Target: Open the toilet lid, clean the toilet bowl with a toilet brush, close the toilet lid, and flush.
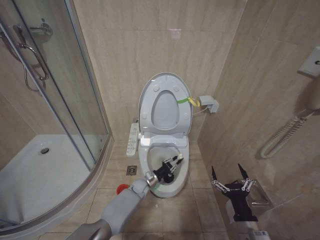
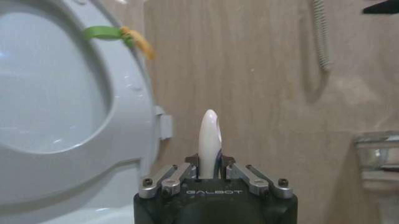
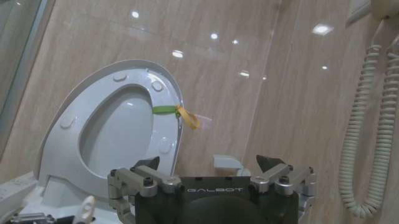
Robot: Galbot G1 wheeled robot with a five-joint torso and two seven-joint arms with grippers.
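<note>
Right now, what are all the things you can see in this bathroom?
White glossy plastic toilet lid: one, raised upright against the wall, yellow-green band on its edge.
White ceramic toilet bowl: one, below the lid, open.
Toilet brush with thin white stick handle: one, held over the bowl.
White side control panel: one, left of the bowl.
Small round red holder: one, on the floor.
Glass shower enclosure: one, far left.
White coiled cord: one, right wall.
Left end effector: shut on the brush, over the bowl.
Right end effector: open, idle, right of the bowl.
</note>
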